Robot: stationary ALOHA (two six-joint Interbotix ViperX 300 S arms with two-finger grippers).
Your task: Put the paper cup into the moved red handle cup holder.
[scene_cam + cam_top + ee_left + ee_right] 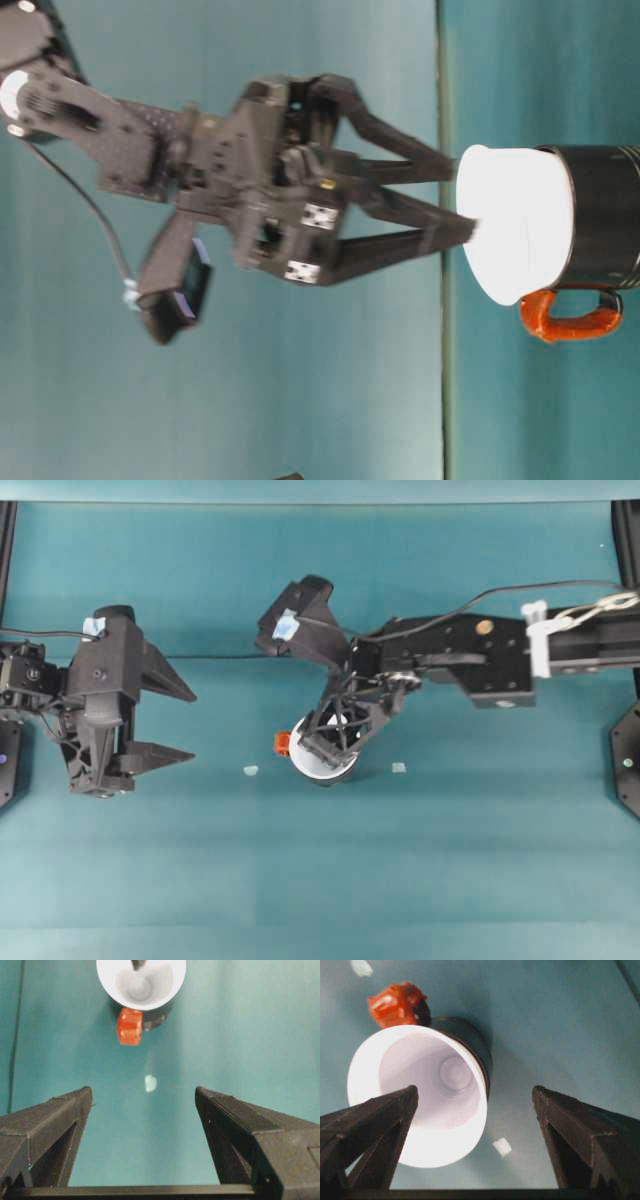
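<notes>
Paper cup [420,1105] seated in red handle cup holder [600,230], handle at nine o'clock overhead, right tool [475,1110] spread wide straddling the rim, gripping nothing, risking snagging and tipping it on withdrawal; left tool [165,720] open, empty.

Robot lab bench, teal table [450,880], black frame rails [8,540]

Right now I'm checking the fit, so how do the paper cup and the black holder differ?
The paper cup is plain white; the holder is glossy black. The cup has no handle; the holder carries an orange-red handle. The cup sits inside the holder, its wide rim sticking out above the holder's mouth. Both stand upright with round open mouths.
</notes>
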